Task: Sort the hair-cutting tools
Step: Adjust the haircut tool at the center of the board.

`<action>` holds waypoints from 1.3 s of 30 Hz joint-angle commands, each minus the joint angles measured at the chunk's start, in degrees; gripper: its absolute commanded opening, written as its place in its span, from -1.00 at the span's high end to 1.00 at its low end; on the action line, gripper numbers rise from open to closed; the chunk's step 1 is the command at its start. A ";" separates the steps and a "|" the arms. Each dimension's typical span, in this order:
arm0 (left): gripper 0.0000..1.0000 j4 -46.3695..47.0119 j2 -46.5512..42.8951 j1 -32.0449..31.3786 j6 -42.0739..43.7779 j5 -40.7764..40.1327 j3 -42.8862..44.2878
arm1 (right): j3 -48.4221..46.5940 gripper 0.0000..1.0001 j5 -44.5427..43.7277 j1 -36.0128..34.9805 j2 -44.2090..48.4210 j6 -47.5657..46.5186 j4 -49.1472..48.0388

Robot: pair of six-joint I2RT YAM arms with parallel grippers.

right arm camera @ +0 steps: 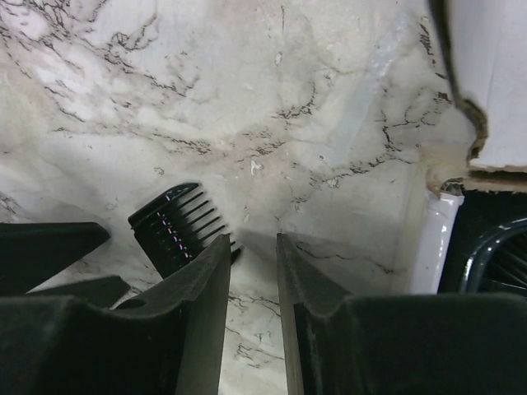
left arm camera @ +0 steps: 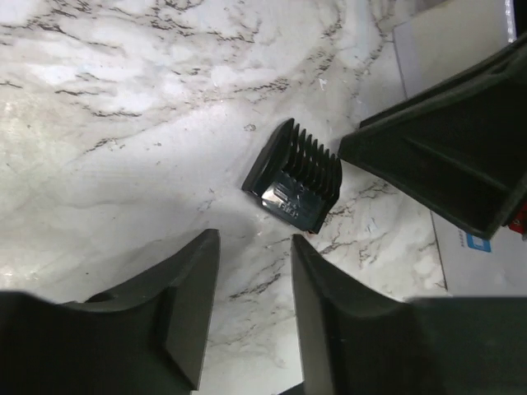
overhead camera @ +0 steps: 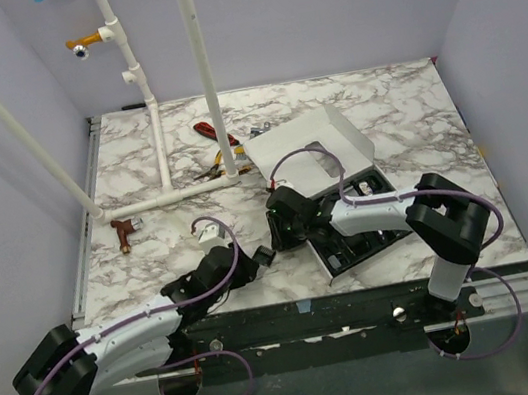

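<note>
We find the left gripper (left arm camera: 255, 247) parted a little and empty, low over the desk (left arm camera: 123, 123). Its arm lies stretched out low from the near left corner. Just ahead, a black guard (left arm camera: 292, 185) lies flat on the desk. The right gripper (right arm camera: 253, 243) is close beside it, slightly apart and empty; we cannot tell if they touch. Its arm bends in from the right over a black tray (overhead camera: 353, 243). Farther back we see a white box (overhead camera: 309, 149).
</note>
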State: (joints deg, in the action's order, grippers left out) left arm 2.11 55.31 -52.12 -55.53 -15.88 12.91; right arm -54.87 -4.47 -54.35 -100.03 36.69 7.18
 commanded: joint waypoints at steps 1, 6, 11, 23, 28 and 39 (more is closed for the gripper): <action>0.03 6.17 -4.27 0.43 -2.91 4.54 -3.94 | 0.21 0.35 3.56 0.55 -0.88 1.28 -0.55; -0.03 8.61 -2.23 0.44 -4.54 8.36 -3.16 | 3.09 0.35 6.49 0.53 0.30 3.16 -2.70; 0.04 13.37 0.97 0.53 -7.55 10.24 -4.70 | 6.22 0.37 8.51 0.47 2.05 4.86 -5.18; 0.18 13.03 2.59 1.05 -14.72 3.82 -5.72 | 9.77 0.40 10.80 -0.90 1.75 7.27 -10.09; 0.19 11.71 5.90 1.44 -17.03 2.84 -4.25 | 9.64 0.40 9.48 -1.45 1.56 7.33 -8.59; 0.21 8.80 8.59 2.34 -21.37 -0.29 -3.94 | 9.66 0.32 -0.32 0.00 3.05 8.20 -2.01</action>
State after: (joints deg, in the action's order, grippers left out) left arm 16.71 62.39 -50.72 -75.16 -12.51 9.74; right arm -47.72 0.03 -55.02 -96.53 43.94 -4.03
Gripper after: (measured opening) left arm 0.393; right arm 0.333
